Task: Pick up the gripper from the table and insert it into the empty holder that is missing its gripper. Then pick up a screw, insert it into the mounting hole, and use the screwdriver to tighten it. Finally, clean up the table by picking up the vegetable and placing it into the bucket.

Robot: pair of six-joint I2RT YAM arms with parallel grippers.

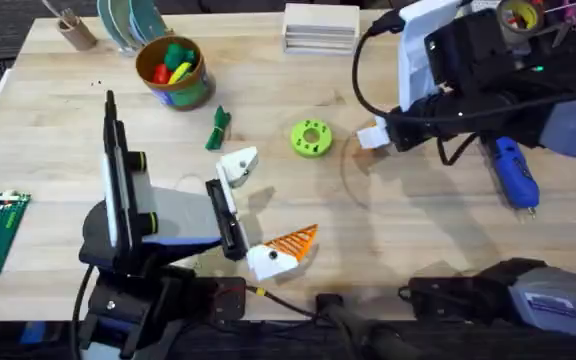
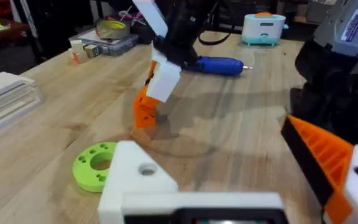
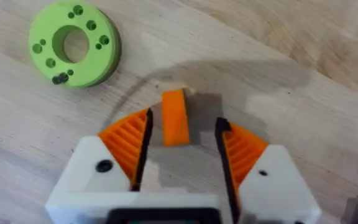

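The left arm's fingers (image 1: 263,215) sit spread wide near the counter's (image 1: 418,220) six o'clock edge, one a bare white holder (image 1: 238,163), gripping nothing. At two o'clock, the right arm's fingers (image 3: 182,140) straddle the loose orange gripper (image 3: 173,116) without touching. The blue screwdriver (image 1: 513,172) lies at three, the vegetable (image 1: 217,128) and bucket (image 1: 175,72) toward eleven.

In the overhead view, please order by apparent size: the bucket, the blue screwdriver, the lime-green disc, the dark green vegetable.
1. The bucket, largest.
2. The blue screwdriver, long but slim; its upper end is hidden under the right arm, so this rank is unsure.
3. The lime-green disc.
4. The dark green vegetable, smallest.
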